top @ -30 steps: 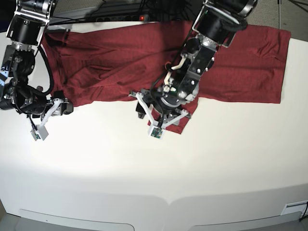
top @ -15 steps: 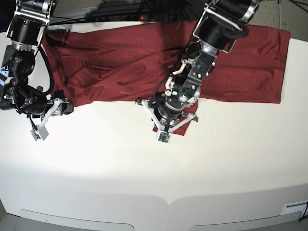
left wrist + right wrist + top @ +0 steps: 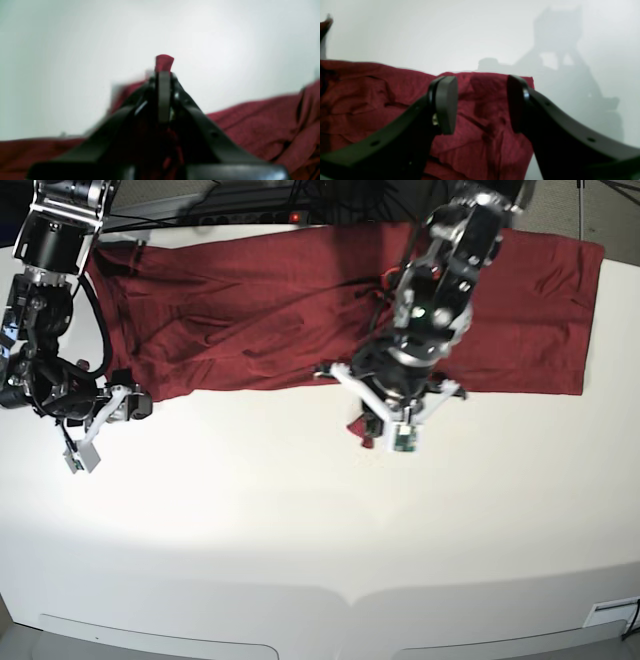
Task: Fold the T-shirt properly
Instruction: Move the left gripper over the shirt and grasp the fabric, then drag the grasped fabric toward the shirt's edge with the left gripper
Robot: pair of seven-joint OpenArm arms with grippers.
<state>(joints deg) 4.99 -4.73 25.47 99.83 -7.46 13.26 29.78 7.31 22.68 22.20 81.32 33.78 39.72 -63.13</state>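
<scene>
Desk: white, wide, bare along its near half in the base view.
T-shirt: dark red, spread wrinkled along the far edge of the desk, reaching from beside the right arm to the far corner on the other side.
Left claw: at the T-shirt's near hem, pads pressed together on a small tab of the red cloth, which pokes up past the tips in the left wrist view.
Right claw: jaws spread wide, holding nothing; in the right wrist view a corner of the T-shirt lies just below and between the pads.
</scene>
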